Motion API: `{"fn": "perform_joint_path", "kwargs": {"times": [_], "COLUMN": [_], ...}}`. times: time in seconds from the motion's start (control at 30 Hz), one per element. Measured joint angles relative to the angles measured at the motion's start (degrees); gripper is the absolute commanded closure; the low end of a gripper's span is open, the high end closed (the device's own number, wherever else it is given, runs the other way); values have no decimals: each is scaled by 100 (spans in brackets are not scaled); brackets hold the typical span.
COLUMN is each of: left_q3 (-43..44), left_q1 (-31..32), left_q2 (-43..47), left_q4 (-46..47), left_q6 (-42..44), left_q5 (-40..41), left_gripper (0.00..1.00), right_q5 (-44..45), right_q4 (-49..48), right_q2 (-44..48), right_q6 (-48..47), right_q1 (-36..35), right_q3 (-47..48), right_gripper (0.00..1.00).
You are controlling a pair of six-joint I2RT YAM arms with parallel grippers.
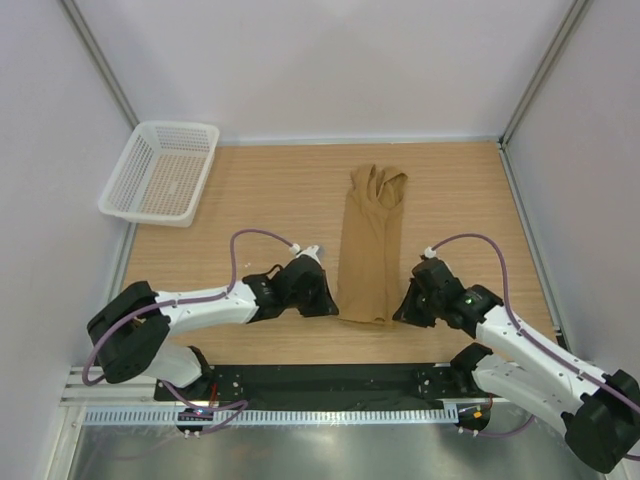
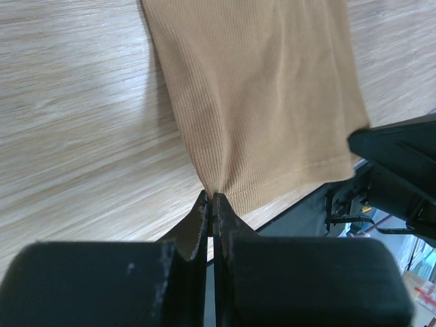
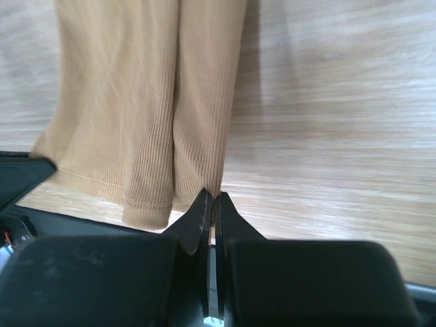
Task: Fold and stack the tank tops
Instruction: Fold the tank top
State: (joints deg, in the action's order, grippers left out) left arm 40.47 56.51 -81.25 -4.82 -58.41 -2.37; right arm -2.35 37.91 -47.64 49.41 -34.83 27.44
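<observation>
One tan-brown tank top (image 1: pixel 368 245) lies on the wooden table as a long narrow strip, straps at the far end, hem near the arms. My left gripper (image 1: pixel 332 305) is shut on the hem's near left corner; the left wrist view shows the ribbed cloth (image 2: pixel 259 102) pinched between the closed fingertips (image 2: pixel 212 199). My right gripper (image 1: pixel 400 312) is shut on the hem's near right corner; the right wrist view shows the cloth (image 3: pixel 143 116) held at the closed tips (image 3: pixel 211 197).
A white plastic mesh basket (image 1: pixel 160 172) stands at the far left corner of the table. White walls with metal posts surround the table. A black base rail (image 1: pixel 320 380) runs along the near edge between the arm bases.
</observation>
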Motion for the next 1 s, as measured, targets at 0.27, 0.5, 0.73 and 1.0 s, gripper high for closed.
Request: {"fn": "perform_joint_path", "kwargs": {"times": [0.27,0.5,0.73,1.0], "left_q3": [903,1869,2610,3530], "left_q1": [-44,-304,-675,-1165], "left_q2": [-125,-551,-1143,-1963], "left_q4": [-590,-901,-1132,-1246], "left_q6": [105,415,667,863], "left_q5": [240,334,363,278], "left_gripper": [100,100,100,100], "right_q5": [885,1508,1436,1113], "right_q4": [555,616,367,-22], "right_q2": [-636,-1574,-2100,-2990], "right_q6": [-289,-634,-1091,-1574], "right_q1": [-9,114,1003,1683], "right_q3": [1123,1875,2326,2970], "right_gripper": [98,98,98,98]}}
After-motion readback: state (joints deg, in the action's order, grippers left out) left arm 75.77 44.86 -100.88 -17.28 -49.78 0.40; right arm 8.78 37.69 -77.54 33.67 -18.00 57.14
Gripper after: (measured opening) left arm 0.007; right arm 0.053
